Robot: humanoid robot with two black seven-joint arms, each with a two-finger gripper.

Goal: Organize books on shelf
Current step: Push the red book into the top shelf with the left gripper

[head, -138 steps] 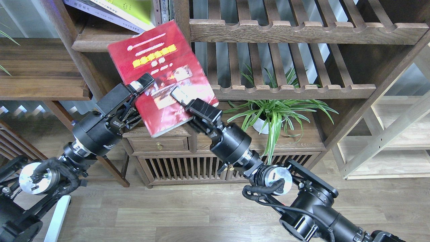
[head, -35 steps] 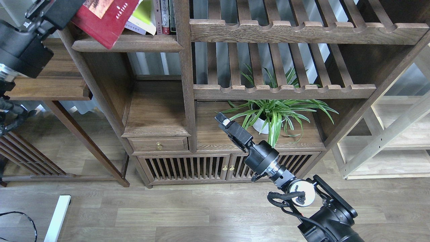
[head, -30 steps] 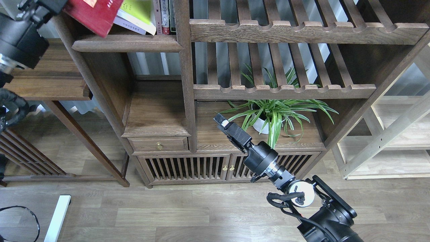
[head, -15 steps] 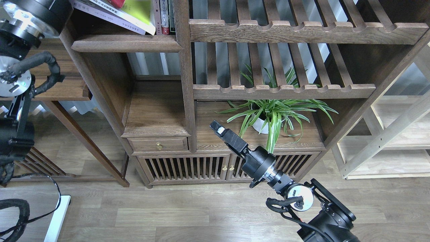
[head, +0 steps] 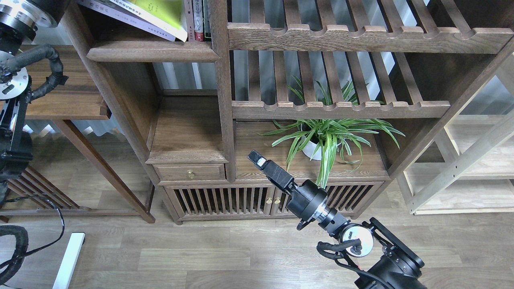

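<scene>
The shelf (head: 152,51), a dark brown plank with a thick rounded lip, is at the top left. On it lie a yellow-green book (head: 160,10) on top of a pale lavender-white book (head: 120,18), both tilted and cut off by the top edge. The dark red book is out of view. My left arm (head: 20,16) rises past the top left corner, and its gripper is out of view. My right gripper (head: 256,158) hangs empty in front of the low cabinet top, far below the shelf. It is seen edge-on, so its fingers cannot be told apart.
Slim upright books (head: 196,20) stand at the shelf's right end against the post. A potted spider plant (head: 321,140) sits just right of my right gripper. Slatted racks (head: 341,38) fill the upper right. A pale wood frame (head: 461,160) stands at the far right.
My left arm has risen and carried the dark red book out of the top of the view. My right gripper has let go of the book and drawn back down and slightly right.
</scene>
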